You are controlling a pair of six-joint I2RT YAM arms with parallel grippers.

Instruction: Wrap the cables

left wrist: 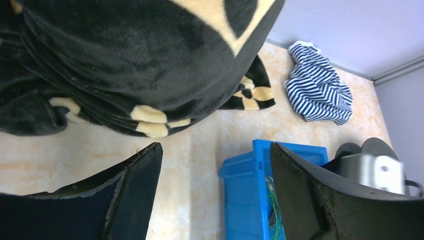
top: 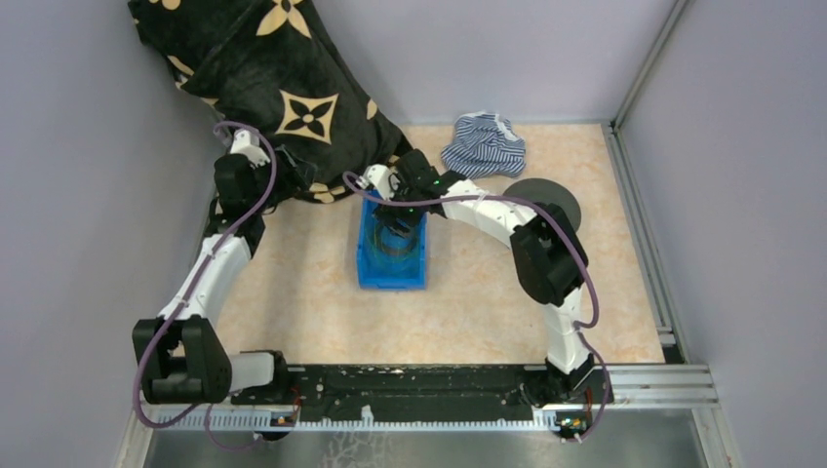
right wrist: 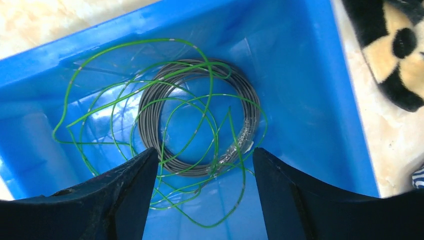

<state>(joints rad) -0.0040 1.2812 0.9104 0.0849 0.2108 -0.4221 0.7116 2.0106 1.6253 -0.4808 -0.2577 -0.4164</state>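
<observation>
Beige tabletop (top: 293, 312): blue bin (top: 390, 277) ctr, blk floral blanket (top: 283, 88) far L, striped cloth (top: 485, 146), blk disc (top: 546, 191) R.

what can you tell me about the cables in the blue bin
The cables lie on the floor of the blue bin: a neat round coil of thin grey wire, bound on one side by what looks like clear tape, with bright green thinner wire in loose, tangled loops over and around it. The right gripper hangs above with jaws open; nothing seems to grip them.

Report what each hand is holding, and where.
Nothing is held. The left hand is open and empty; the right hand hangs open over the cables in the blue bin.
</observation>
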